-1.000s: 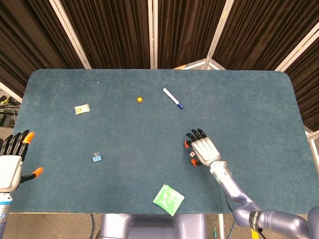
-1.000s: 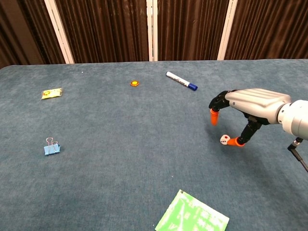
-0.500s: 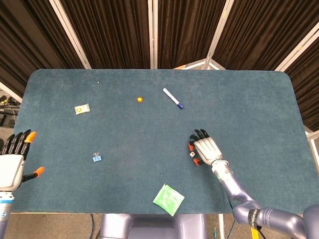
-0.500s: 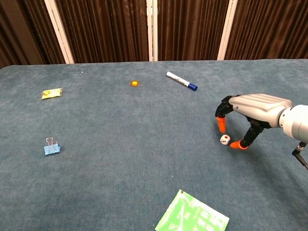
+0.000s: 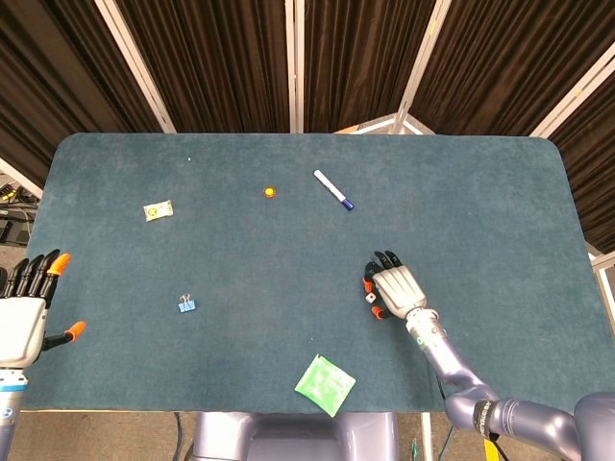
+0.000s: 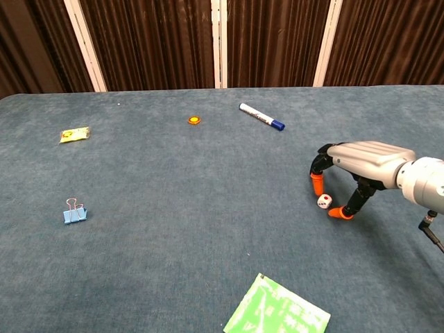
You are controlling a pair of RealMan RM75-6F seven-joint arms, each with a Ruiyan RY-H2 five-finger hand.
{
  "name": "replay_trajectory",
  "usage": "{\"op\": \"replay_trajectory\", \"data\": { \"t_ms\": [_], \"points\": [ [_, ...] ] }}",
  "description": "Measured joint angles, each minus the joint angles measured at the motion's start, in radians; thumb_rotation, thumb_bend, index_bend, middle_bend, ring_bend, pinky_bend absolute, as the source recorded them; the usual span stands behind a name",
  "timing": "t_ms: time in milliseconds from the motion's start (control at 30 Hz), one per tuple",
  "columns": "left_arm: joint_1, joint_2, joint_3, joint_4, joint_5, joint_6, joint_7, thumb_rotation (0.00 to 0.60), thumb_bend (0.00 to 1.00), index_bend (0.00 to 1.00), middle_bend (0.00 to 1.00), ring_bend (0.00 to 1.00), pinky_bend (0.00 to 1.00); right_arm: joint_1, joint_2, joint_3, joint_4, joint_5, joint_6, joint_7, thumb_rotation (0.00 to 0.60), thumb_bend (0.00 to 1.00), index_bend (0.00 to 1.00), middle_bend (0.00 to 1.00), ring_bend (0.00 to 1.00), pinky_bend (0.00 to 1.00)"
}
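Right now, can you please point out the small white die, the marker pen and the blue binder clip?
white die (image 6: 324, 201), chest view, on its top face.
marker pen (image 6: 258, 116), chest view, on the middle of its white barrel.
blue binder clip (image 6: 74, 216), chest view, on its blue body.

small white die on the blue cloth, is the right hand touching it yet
Cannot tell. In the chest view the small white die lies between the right hand's orange fingertips, too close to separate.

Right hand: silver-white shell, black fingers, orange tips; grey metallic forearm, thin black cable. Left hand: identical finish.
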Motion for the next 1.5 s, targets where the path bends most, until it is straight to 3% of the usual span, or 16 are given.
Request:
{"op": "replay_trajectory", "data": {
  "t_ms": [133, 500, 867, 967, 1233, 1500],
  "points": [
    [-0.001, 0.0, 0.0, 0.001, -0.002, -0.001, -0.002, 0.6, 0.0, 0.0, 0.0, 0.0, 0.0, 0.002, -0.008, -0.001, 0.009, -0.003, 0.004, 0.004, 0.6, 0.29, 0.58, 0.27, 0.0, 0.0],
    [-0.002, 0.0, 0.002, 0.0, 0.0, -0.002, -0.003, 0.6, 0.0, 0.0, 0.0, 0.0, 0.0, 0.002, 0.011, 0.001, -0.035, -0.007, 0.028, -0.013, 0.6, 0.32, 0.61, 0.28, 0.0, 0.0],
    [0.002, 0.006, 0.003, -0.005, 0.004, 0.008, -0.01, 0.6, 0.0, 0.0, 0.0, 0.0, 0.0, -0.009, 0.115, 0.037, -0.199, -0.025, 0.136, -0.083, 0.6, 0.31, 0.59, 0.27, 0.0, 0.0],
    [0.002, 0.006, 0.005, -0.008, 0.009, 0.01, -0.009, 0.6, 0.0, 0.0, 0.0, 0.0, 0.0, -0.018, 0.16, 0.051, -0.254, -0.023, 0.165, -0.092, 0.6, 0.29, 0.55, 0.24, 0.0, 0.0],
    [0.006, 0.01, 0.009, -0.019, 0.024, 0.023, -0.004, 0.6, 0.0, 0.0, 0.0, 0.0, 0.0, -0.051, 0.214, 0.041, -0.32, -0.035, 0.21, -0.093, 0.6, 0.24, 0.32, 0.09, 0.0, 0.0],
    [0.011, 0.015, 0.015, -0.032, 0.047, 0.039, -0.005, 0.6, 0.0, 0.0, 0.0, 0.0, 0.0, -0.099, 0.254, 0.012, -0.342, -0.069, 0.261, -0.056, 0.6, 0.23, 0.24, 0.05, 0.0, 0.0]
  ]
}}
